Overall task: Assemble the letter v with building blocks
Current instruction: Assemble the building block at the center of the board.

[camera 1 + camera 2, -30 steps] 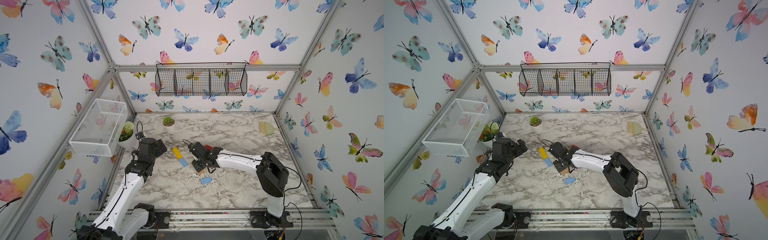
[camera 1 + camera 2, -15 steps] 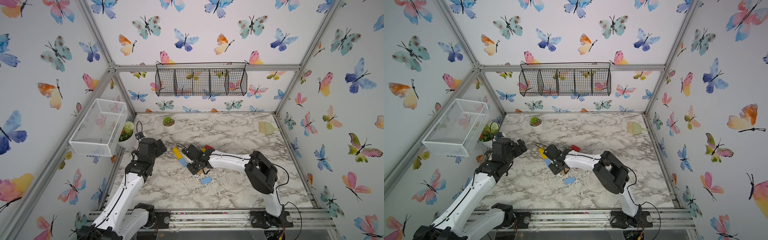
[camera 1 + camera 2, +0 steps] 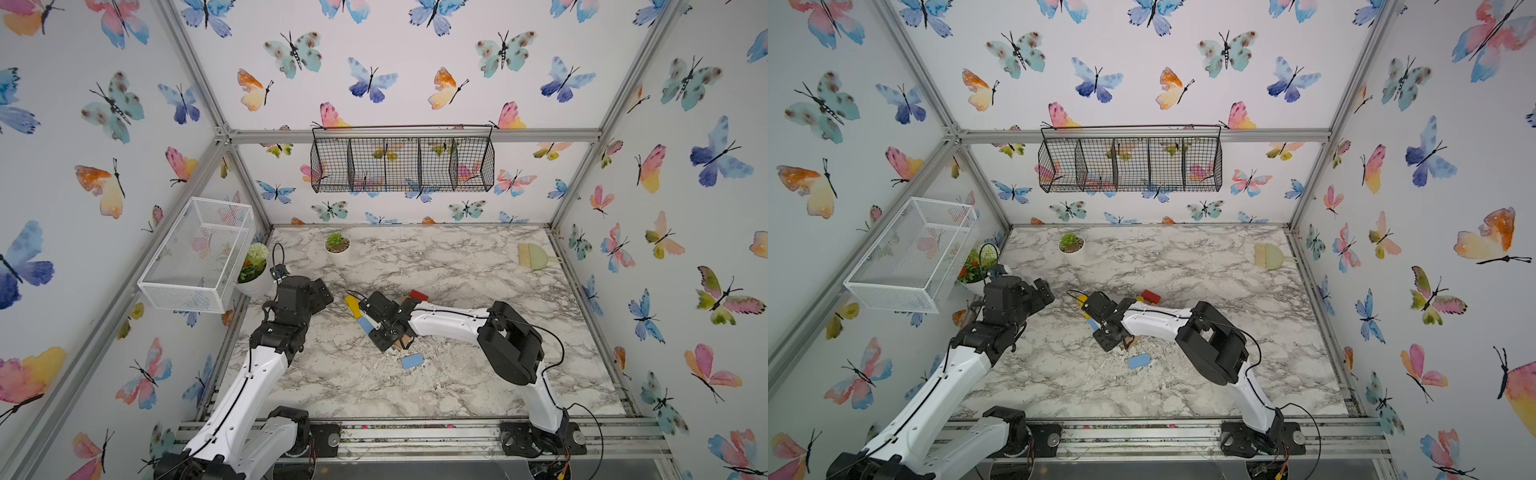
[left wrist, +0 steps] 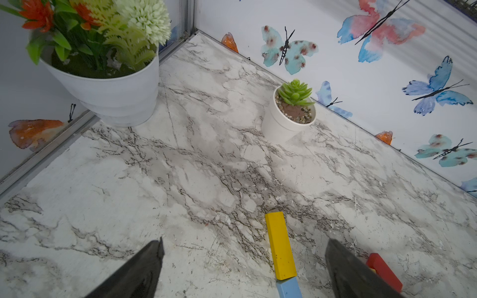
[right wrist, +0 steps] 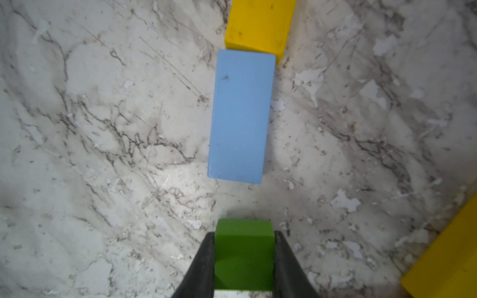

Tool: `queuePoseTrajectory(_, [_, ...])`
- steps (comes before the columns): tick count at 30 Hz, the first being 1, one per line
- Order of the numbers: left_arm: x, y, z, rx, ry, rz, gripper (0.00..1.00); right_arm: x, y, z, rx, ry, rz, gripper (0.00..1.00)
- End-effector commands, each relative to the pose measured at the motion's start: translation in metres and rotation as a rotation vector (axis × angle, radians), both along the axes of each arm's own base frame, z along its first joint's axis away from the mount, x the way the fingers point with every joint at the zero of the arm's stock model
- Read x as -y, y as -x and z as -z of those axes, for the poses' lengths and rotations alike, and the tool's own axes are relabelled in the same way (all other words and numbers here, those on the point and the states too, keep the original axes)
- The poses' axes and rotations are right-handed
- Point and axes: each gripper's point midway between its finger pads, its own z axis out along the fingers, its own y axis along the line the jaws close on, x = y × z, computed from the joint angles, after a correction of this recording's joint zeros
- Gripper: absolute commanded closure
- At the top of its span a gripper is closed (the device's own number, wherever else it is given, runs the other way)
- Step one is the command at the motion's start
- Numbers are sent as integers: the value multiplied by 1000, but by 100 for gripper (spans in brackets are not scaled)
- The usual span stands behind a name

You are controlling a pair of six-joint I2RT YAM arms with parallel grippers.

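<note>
Marble tabletop (image 3: pixel 457 266) inside butterfly-papered walls (image 3: pixel 395 62).
Both top views: right gripper (image 3: pixel 380 336) low near the yellow bar (image 3: pixel 352 305). Left wrist: left gripper (image 4: pixel 245 241) gaping, empty. Right wrist: it clamps the green cube (image 5: pixel 244 258), just short of the light-blue bar (image 5: pixel 240 116).

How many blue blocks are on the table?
2. One blue block meets a yellow bar end to end; a second blue block lies alone nearer the robot's bases. Others may be hidden.

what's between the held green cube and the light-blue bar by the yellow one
Bare marble table only, green cube to light-blue bar, in the right wrist view.
</note>
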Motion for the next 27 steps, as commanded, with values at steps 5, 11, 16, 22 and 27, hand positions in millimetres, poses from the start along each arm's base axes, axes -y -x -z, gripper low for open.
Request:
queuePoseTrajectory(5, [-2, 2, -4, 12, -3, -3, 2, 0, 5, 9, -19, 28, -24, 75])
queuePoseTrajectory(11, [-2, 2, -4, 13, -3, -4, 2, -4, 3, 12, -22, 27, -33, 75])
queuePoseTrajectory(16, [-2, 1, -5, 14, -2, -2, 2, -8, 3, 14, -27, 23, -38, 75])
queuePoseTrajectory(22, [-3, 2, -4, 13, -2, -4, 2, -10, 2, 18, -29, 26, -37, 75])
queuePoseTrajectory(27, [-3, 1, -4, 12, -3, -3, 2, -13, 0, 19, -25, 26, -37, 75])
